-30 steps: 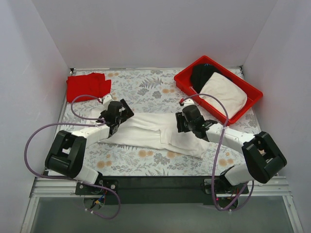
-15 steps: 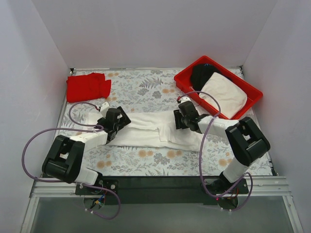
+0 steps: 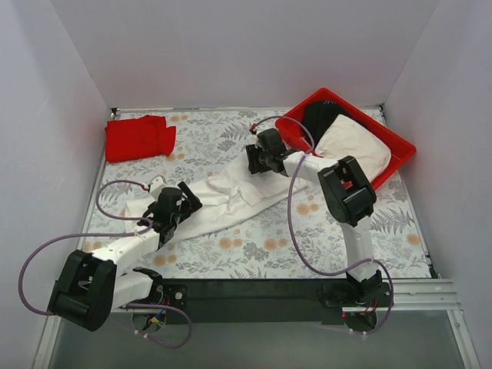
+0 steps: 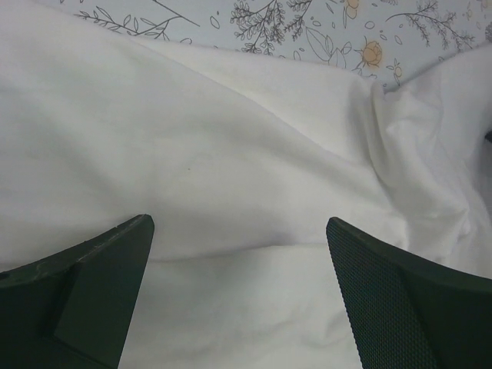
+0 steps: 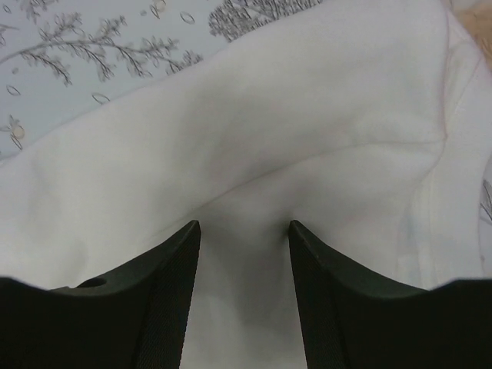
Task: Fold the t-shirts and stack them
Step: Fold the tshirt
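Note:
The white t-shirt (image 3: pixel 223 198) lies bunched in a diagonal strip across the floral mat, from the lower left up to the middle. My right gripper (image 3: pixel 255 163) is at its upper right end. In the right wrist view the gripper (image 5: pixel 242 224) is part open on a pulled fold of the white cloth (image 5: pixel 307 115). My left gripper (image 3: pixel 175 206) sits over the shirt's lower left part. Its jaws (image 4: pixel 238 221) stand wide apart above the flat white cloth (image 4: pixel 231 138), holding nothing. The red t-shirt (image 3: pixel 138 137) lies folded at the back left.
A rigid red tray (image 3: pixel 388 175) stands at the back right and holds a black garment (image 3: pixel 319 119) and an off-white garment (image 3: pixel 354 146). White walls close in the left, back and right. The right arm reaches close past the tray's left corner.
My right gripper has moved back and to the left, dragging the white shirt's right end with it. My left gripper has slid toward the front left. The shirt now lies diagonal and narrower.

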